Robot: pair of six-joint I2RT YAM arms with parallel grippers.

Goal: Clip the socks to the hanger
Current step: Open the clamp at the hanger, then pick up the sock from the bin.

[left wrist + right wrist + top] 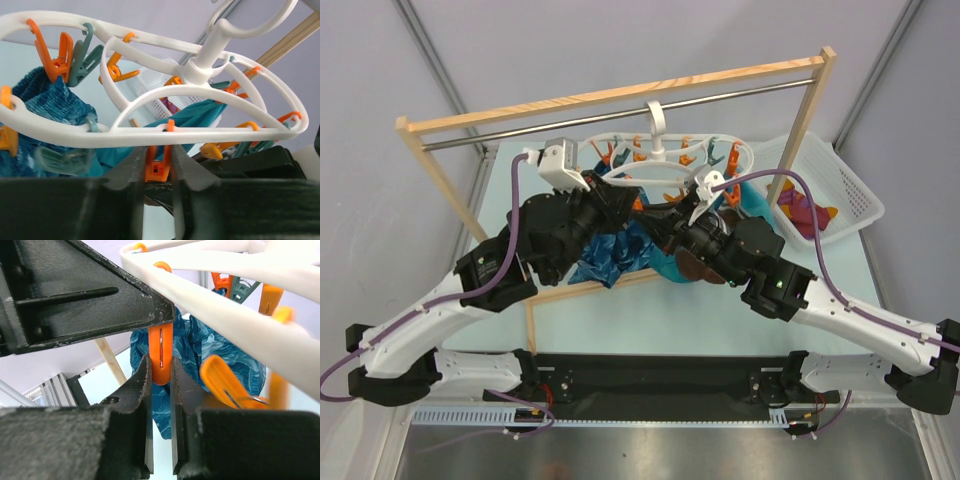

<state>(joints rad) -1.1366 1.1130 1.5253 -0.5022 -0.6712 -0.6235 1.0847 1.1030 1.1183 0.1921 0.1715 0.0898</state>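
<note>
The striped socks (805,212) are lying in a white basket (855,195) at the far right of the worktop (650,320), well apart from the hanger (657,125). A dark brown shape (692,268), probably the brown sock, is showing just under the right arm. Whether anything is holding it cannot be told.

The white hanger is hanging by its hook from the metal bar (520,130) of a wooden rack (620,92). Blue cloth (605,255) and teal cloth (200,114) are dangling from its clips. Both arms are sitting close together beneath its ring.

The left tool (157,160) is nearly closed, its fingers pressing both sides of an orange clip (156,171). The right tool (161,375) is narrowed the same way onto the same clip, and no sock is showing between its fingers.

What could go wrong:
- The hanger is hanging freely, so a pull on the clip could swing it or lift its hook off the bar.
- A smooth clip could pop out of the narrow fingers.
- With both tools busy on one clip, nothing is presenting a sock to them.
- The arms are crowding one another and could collide.
</note>
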